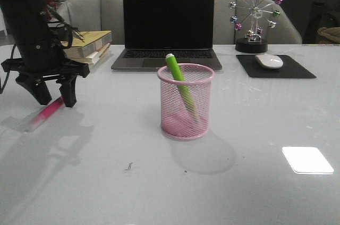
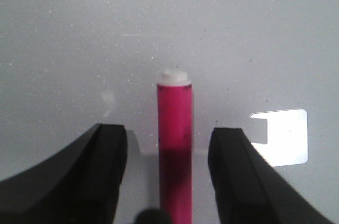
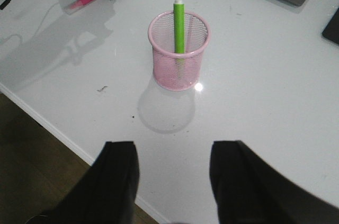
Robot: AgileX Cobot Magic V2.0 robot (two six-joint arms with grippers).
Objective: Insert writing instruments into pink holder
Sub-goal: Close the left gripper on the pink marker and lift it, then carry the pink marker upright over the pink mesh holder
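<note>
1. Front view first: I see my left gripper (image 1: 53, 97) hanging low at the left side of the table (image 1: 255, 182), its fingers spread and pointing down over the magenta pen (image 1: 47, 115).
2. That pen lies flat on the table. Its long axis runs on a diagonal, the whitish cap toward the near left and the pink body reaching up and back under the gripper.
3. From the left wrist view I read the relation that matters: the magenta pen (image 2: 175, 150) sits between the two open fingers (image 2: 103, 171), its length running along the gap rather than across it. Bare table shows on both sides of the body, so nothing is clamped yet.
4. I judge that closing the fingers would squeeze the barrel across its width, which is the grip I want.
5. The pink holder (image 1: 186, 102) stands upright mid-table, well apart from the pen and off to the right of my left gripper. The lime green pen (image 1: 179, 84) already leans inside it, tip above the rim.
6. My right gripper (image 3: 172, 181) is open and holds nothing; in its own view it hangs near the table's front edge, with the holder (image 3: 179, 54) ahead.
7. The left arm is clearly the nearer one to the magenta pen.
</note>
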